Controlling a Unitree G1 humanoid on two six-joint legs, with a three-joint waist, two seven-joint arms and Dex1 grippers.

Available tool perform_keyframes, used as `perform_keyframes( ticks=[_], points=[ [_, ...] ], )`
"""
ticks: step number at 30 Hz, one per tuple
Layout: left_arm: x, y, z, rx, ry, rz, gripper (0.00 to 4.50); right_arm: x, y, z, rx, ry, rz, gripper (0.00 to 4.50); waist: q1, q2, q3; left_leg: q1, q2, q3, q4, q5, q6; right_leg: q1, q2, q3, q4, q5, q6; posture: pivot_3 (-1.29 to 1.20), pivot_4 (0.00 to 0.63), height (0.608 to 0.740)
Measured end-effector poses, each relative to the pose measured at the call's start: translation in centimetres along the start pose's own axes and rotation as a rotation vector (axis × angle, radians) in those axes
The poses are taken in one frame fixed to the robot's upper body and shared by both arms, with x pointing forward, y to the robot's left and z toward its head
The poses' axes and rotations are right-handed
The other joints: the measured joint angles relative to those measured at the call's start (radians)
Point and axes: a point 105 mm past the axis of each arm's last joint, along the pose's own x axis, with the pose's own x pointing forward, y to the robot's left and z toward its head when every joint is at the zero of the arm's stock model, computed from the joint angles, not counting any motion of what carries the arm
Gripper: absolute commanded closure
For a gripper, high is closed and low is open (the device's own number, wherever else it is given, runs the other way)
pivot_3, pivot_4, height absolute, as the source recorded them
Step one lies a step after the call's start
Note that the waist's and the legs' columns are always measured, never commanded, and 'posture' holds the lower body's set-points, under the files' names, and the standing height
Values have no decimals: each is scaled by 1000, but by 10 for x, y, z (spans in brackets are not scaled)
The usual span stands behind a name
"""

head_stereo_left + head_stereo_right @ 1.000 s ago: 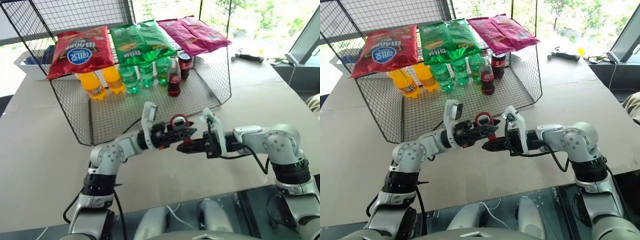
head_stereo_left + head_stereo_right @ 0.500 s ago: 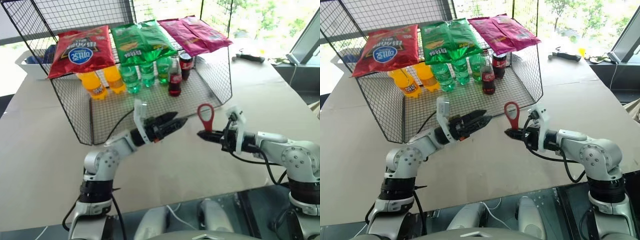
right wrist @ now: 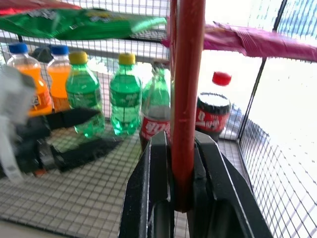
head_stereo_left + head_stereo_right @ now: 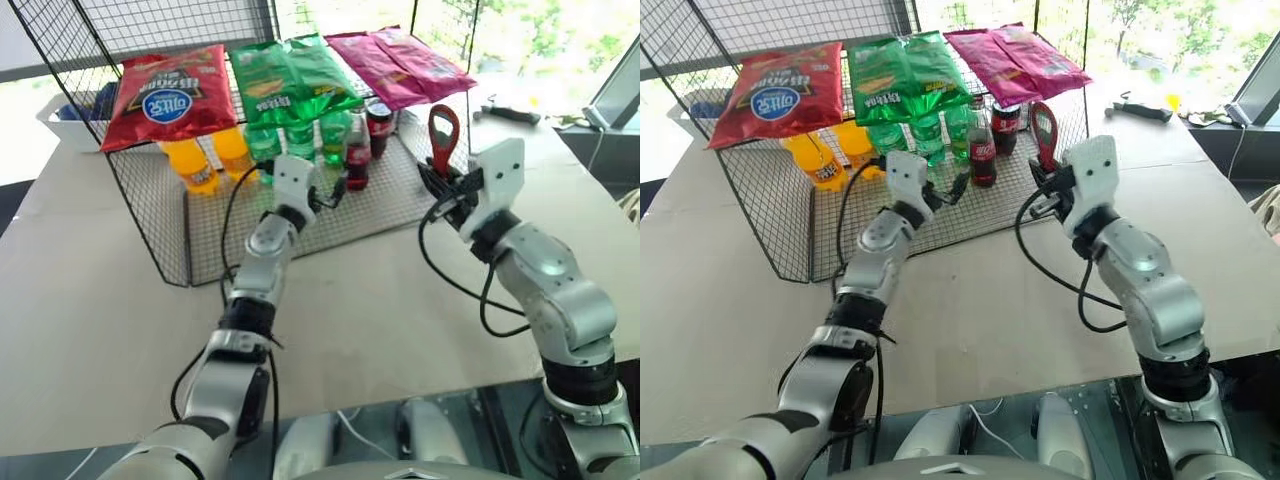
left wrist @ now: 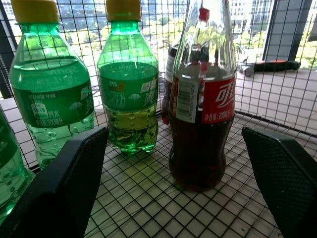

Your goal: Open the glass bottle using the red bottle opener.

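My left gripper (image 4: 325,190) is inside the wire rack (image 4: 150,235), jaws spread wide and holding nothing; in the left wrist view the 2 black fingers (image 5: 59,188) stand either side of the glass bottle (image 5: 200,99), not touching it; bottle is upright on the rack's mesh floor, red label facing me, cap on as far as I can tell; 2 green bottles (image 5: 126,84) stand just beside it, and a stubbier dark drink (image 4: 378,118) sits behind it near the rack's right wall.

My right gripper (image 4: 437,180) is raised outside the rack on the right, jaws clamped tight on the handle of the red bottle opener (image 4: 442,135); opener stands upright with its ring head on top; it is well apart from the bottle's cap.

Orange bottles (image 4: 188,165) are further left in the rack; snack bags (image 4: 165,95) lie on the upper shelf; rack sits on the worktop (image 4: 90,300).

Progress, my judgement: opener is in hand, so tool pickup is done; bottle is not yet gripped and not yet opened. Left to do: close left jaws round the bottle body to steady it, likely bring it out clear of the rack, set the ring head on the cap, lever it off. Risk: green bottles stand close, so the left finger could knock 1 over.
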Motion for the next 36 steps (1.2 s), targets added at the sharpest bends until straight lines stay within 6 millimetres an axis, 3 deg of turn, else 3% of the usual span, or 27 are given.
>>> perform_keyframes(
  ticks=[5, 9, 15, 22, 36],
  points=[
    [22, -14, 11, 1, -44, -29, 52, -5, 20, -21, -34, 60, 24, 4500, -3, 0, 0, -1, -2, 0, 1, 0, 0, 0, -2, 0, 1, 0, 0, 0, 150, 740],
    [33, -23, 16, -11, -56, -50, 52, -9, 21, -19, -61, 53, 4, 4500, -5, 0, 0, 0, -2, 0, 2, 0, 0, 0, -1, -1, 2, 0, 0, 0, 150, 740],
    [43, -18, 15, -26, -14, 8, 52, -13, 26, -24, -76, 67, -8, 4500, -23, 0, 0, 0, -2, 0, 3, 0, 1, 0, -1, -1, 3, 0, 0, 0, 150, 740],
    [59, -27, 27, -10, 13, 51, 52, -17, 26, -25, -106, 73, -24, 4500, -26, 0, 0, 0, -2, -1, 3, 0, 1, 0, -1, -1, 3, 0, 0, 0, 150, 740],
    [66, -13, 28, 117, 123, 222, 52, -16, 20, -21, -78, 47, -101, 4500, -27, 0, 0, 0, -2, 0, 4, 0, 0, 0, -1, -1, 4, 0, 1, 0, 150, 740]
  ],
)
